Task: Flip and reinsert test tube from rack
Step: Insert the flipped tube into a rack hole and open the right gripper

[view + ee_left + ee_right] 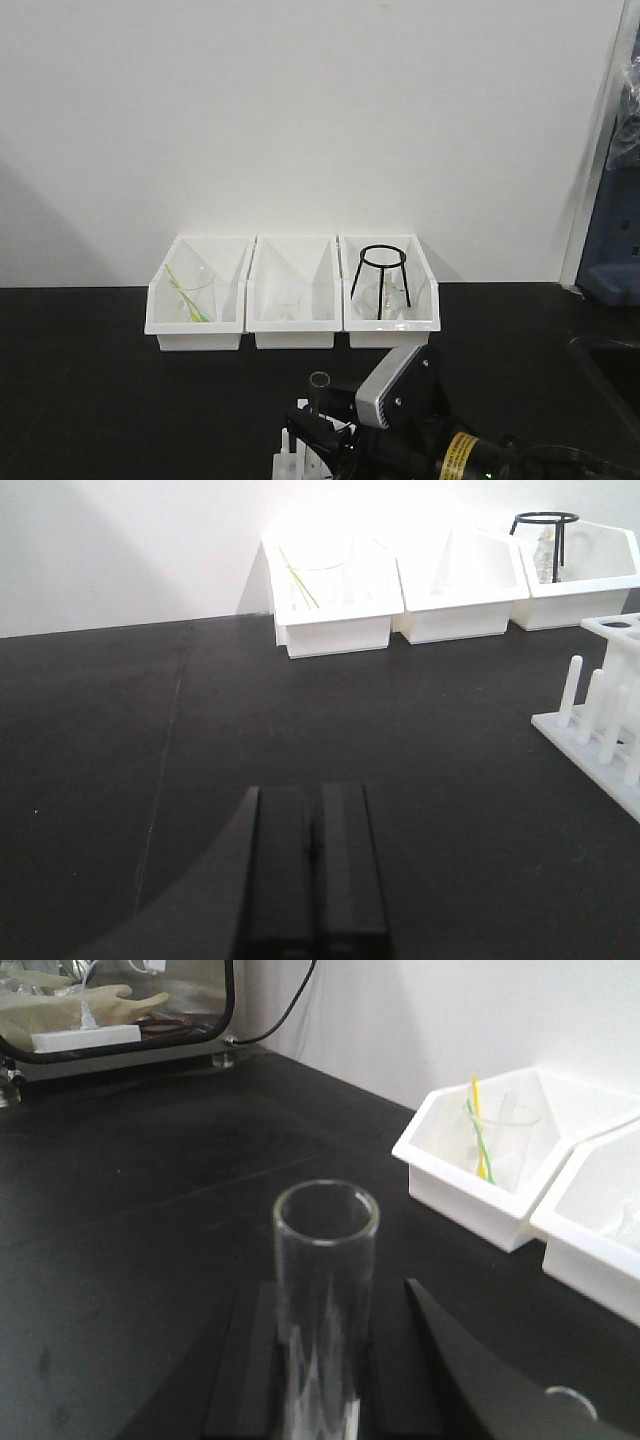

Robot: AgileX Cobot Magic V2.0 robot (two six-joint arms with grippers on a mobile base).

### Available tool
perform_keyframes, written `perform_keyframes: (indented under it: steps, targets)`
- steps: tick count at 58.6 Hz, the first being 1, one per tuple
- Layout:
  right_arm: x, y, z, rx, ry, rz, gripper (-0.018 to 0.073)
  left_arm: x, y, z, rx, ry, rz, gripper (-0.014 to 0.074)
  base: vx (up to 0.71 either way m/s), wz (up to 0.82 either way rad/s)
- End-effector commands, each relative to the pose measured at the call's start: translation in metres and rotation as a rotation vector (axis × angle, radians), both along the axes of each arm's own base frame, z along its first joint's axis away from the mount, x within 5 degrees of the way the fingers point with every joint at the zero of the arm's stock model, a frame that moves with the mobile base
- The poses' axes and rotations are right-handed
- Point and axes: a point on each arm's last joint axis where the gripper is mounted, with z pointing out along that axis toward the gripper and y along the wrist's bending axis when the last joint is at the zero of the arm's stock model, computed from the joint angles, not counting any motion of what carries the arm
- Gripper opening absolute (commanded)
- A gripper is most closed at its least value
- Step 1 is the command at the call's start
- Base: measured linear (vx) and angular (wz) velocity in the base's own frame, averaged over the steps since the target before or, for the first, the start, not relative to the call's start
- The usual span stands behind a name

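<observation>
Now your right gripper (330,1390) pinches the test tube (325,1290), mouth up, at lower centre by the rack (288,458). Your left gripper (310,870) sits pressed together, empty. Next, probably: lift clear, then invert.

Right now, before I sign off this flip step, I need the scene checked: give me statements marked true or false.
1. The right gripper clamps a glass test tube, mouth upward. True.
2. The left gripper holds a tube too. False: its jaws are shut on nothing.
3. The rightmost bin holds nothing. False: a black wire tripod stands in it.
4. The white rack has upright pegs. True.
</observation>
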Motion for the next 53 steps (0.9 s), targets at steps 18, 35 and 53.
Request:
perform_keyframes:
  steps: [18, 35, 53]
  targets:
    - [0.006, 0.007, 0.005, 0.068, -0.061, 0.035, 0.0027, 0.0, -0.001, 0.009, -0.021, -0.089, -0.013, -0.0006, 0.0, 0.0]
    - [0.007, 0.008, 0.0, 0.064, -0.043, 0.034, 0.0239, 0.0, -0.001, 0.009, -0.021, -0.089, -0.013, -0.0006, 0.0, 0.0]
    - [0.008, 0.006, 0.004, 0.077, -0.049, 0.02, 0.0481, 0.0, -0.001, 0.009, -0.021, -0.089, -0.013, -0.0006, 0.0, 0.0]
